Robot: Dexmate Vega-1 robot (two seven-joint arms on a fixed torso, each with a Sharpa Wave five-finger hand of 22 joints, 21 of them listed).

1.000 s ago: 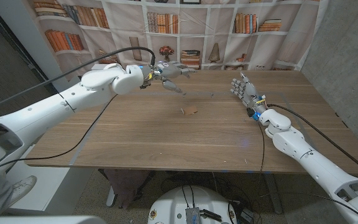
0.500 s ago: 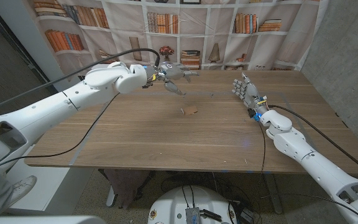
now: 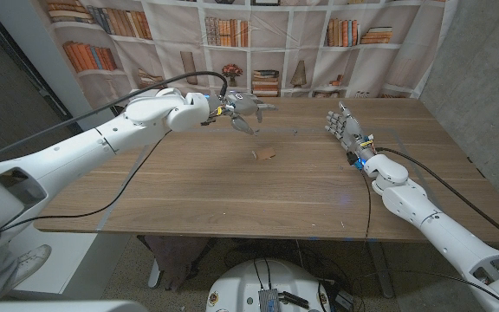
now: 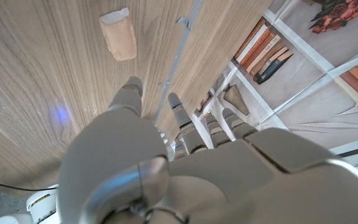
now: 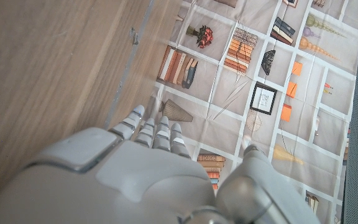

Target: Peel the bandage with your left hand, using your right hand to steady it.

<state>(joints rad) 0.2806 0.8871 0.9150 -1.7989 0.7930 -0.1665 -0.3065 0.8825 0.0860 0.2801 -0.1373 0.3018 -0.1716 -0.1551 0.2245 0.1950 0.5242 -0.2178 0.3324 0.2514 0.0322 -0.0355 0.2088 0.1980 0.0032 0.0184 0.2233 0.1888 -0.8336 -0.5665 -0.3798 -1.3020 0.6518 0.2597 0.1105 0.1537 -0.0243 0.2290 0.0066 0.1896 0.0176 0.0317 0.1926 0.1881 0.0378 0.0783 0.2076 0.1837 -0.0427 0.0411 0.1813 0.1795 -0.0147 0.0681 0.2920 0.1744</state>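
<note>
— Arm on the left first, what do you make of it?

— Long white left arm reaching in over the far part of the wooden table [image 3: 189, 191]; its left hand [image 3: 243, 107] hangs above the wood near the back edge, fingers spread apart and holding nothing; from the left wrist view the left hand [image 4: 166, 162] is open too, fingertips well apart, nothing between them.

— And the bandage?

— Bandage [image 3: 267, 155] lies on the table near the middle, a small tan strip, a little nearer us than the left hand and clear of it; nothing touches it; the left wrist view shows the bandage [image 4: 118, 35] flat on the wood beyond the fingertips.

— Then the right side?

— Right hand [image 3: 343, 127] is held level above the right half of the table, fingers pointing toward the back left and slightly apart, empty; well apart from the bandage; in its own wrist view the right hand [image 5: 135, 168] shows its palm side, fingers straight; printed bookshelf backdrop [image 3: 258, 35] hangs behind the table.
</note>
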